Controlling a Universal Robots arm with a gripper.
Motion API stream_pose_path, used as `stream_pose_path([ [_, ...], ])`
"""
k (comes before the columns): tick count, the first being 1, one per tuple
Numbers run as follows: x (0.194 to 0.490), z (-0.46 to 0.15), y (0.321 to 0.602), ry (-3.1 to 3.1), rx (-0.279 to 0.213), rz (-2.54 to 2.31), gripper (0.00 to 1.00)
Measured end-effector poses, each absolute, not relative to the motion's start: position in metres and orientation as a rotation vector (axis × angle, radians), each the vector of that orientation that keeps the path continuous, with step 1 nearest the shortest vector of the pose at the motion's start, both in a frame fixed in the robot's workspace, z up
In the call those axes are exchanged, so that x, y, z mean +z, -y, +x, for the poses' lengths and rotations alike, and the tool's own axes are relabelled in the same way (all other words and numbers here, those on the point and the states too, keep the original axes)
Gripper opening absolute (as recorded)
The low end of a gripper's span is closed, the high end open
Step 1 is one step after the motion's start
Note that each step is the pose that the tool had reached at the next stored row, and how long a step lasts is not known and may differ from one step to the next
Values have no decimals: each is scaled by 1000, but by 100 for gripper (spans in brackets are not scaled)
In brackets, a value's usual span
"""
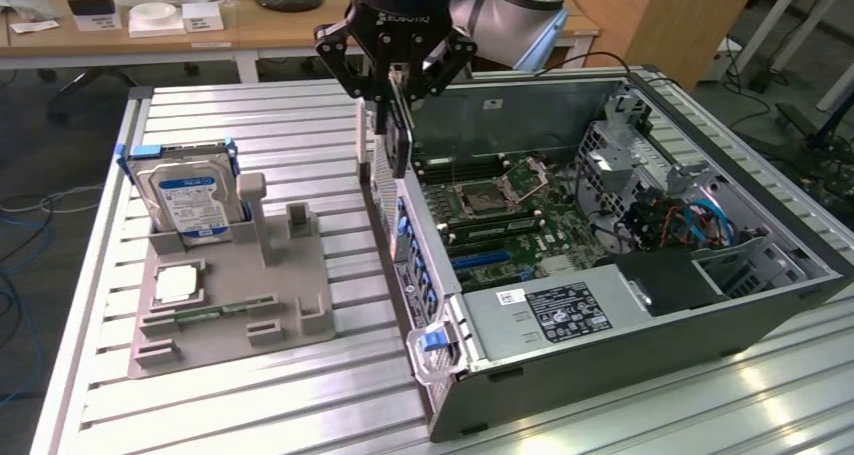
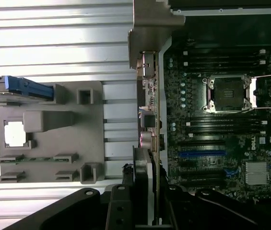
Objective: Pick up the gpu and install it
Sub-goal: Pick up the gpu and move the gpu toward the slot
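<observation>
Off to the exterior view's left of the pincer (image 1: 396, 87), the grey fixture (image 1: 300, 285) on the counter (image 1: 267, 395) carries the hard drive (image 1: 191, 200) & memory stick (image 1: 220, 310). The pincer is clamped on the gpu (image 1: 392, 140), which hangs edge-on directly below it, approx. over the side wall of the open PC case (image 1: 641, 325), so pickup looks done. Install is left: the card isn't seated, w/ the motherboard (image 1: 507, 215) & its blue slot (image 1: 487, 258) lower down, to the exterior view's right of the pincer.
</observation>
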State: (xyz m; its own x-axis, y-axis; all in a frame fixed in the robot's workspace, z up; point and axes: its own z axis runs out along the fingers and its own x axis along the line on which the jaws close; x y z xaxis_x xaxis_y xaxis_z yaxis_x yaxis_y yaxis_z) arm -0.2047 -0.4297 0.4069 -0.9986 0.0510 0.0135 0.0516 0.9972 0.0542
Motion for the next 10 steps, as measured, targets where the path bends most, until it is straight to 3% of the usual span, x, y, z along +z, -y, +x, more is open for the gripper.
stream_pose_path([
  [10, 407, -192, 430, 3127, -85, -80, 28],
])
